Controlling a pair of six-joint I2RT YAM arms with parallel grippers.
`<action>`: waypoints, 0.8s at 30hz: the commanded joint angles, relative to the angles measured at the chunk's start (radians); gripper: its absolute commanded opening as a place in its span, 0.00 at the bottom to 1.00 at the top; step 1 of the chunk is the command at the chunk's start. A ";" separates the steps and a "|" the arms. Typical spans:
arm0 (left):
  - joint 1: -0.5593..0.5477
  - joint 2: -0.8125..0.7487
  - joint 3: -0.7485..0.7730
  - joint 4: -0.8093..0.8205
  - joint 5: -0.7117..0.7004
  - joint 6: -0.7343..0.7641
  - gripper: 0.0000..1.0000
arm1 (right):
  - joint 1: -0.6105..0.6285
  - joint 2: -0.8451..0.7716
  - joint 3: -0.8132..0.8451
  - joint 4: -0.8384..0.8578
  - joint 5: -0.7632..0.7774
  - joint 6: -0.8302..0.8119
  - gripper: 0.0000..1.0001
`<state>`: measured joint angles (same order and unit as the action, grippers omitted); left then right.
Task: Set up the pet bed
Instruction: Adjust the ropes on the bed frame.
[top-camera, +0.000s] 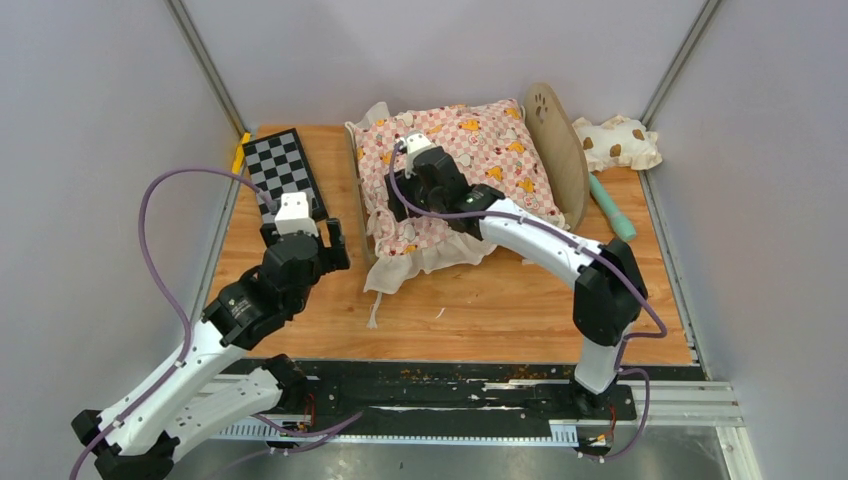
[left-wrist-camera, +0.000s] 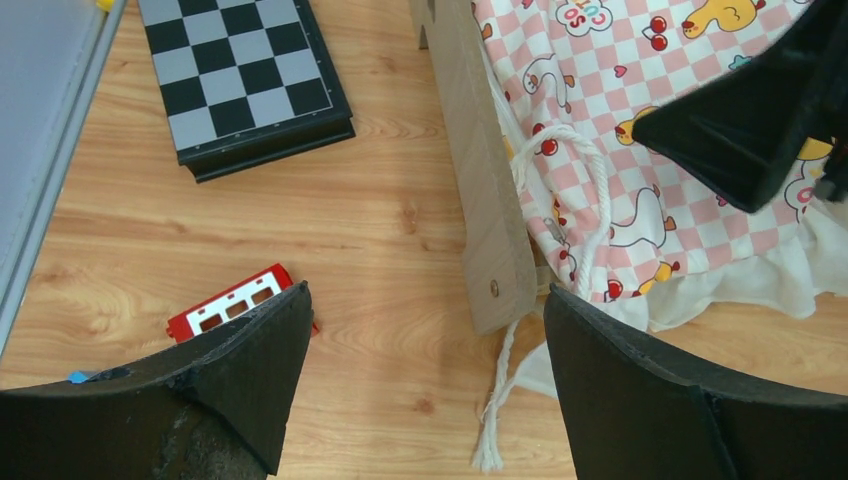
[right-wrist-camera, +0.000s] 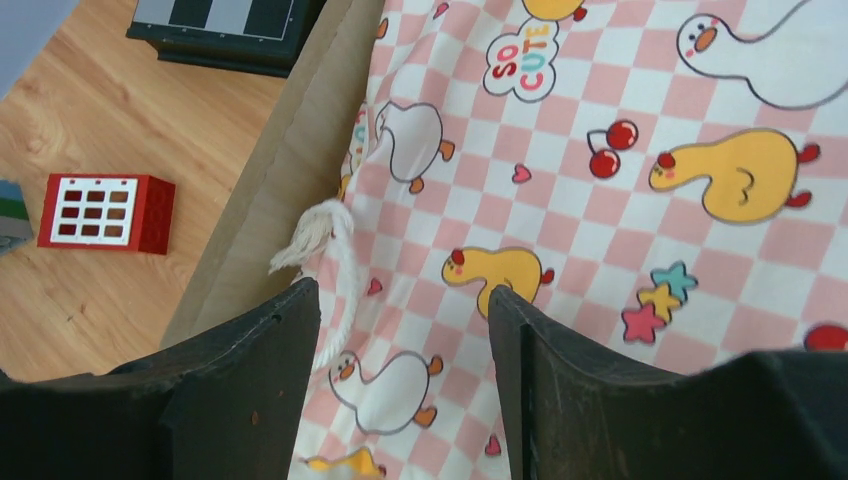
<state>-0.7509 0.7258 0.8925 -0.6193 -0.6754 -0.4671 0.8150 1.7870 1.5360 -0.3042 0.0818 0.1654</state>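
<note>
Over the pink cushion (right-wrist-camera: 620, 260) (ducks, cherries) my right jaws hang wide; left jaws gape beside the pet bed (left-wrist-camera: 487, 200).

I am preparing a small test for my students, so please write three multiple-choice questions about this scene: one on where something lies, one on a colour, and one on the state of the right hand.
1. Where does the spotted pillow lie?
A. at the near left corner
B. at the far right corner, beyond the headboard
C. at the near right corner

2. What colour is the small windowed block beside the bed?
A. red
B. green
C. yellow

3. How is the right hand?
A. shut tight
B. open over the cushion
C. out of every view

Answers:
1 B, the top view shows it past the headboard, in the far right corner.
2 A, both wrist views show it red.
3 B, its fingers stand apart with the checked cushion showing between them.
</note>
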 joint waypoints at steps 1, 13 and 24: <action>0.004 -0.025 -0.012 0.004 -0.037 -0.033 0.92 | -0.013 0.089 0.120 -0.025 -0.115 0.005 0.63; 0.004 -0.063 -0.047 -0.010 -0.057 -0.028 0.92 | -0.025 0.199 0.156 0.029 -0.124 0.027 0.63; 0.003 -0.071 -0.058 -0.013 -0.070 -0.010 0.92 | -0.019 0.278 0.177 0.008 -0.150 -0.006 0.63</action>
<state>-0.7509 0.6659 0.8394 -0.6418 -0.7177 -0.4694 0.7921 2.0544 1.6867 -0.3111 -0.0742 0.1814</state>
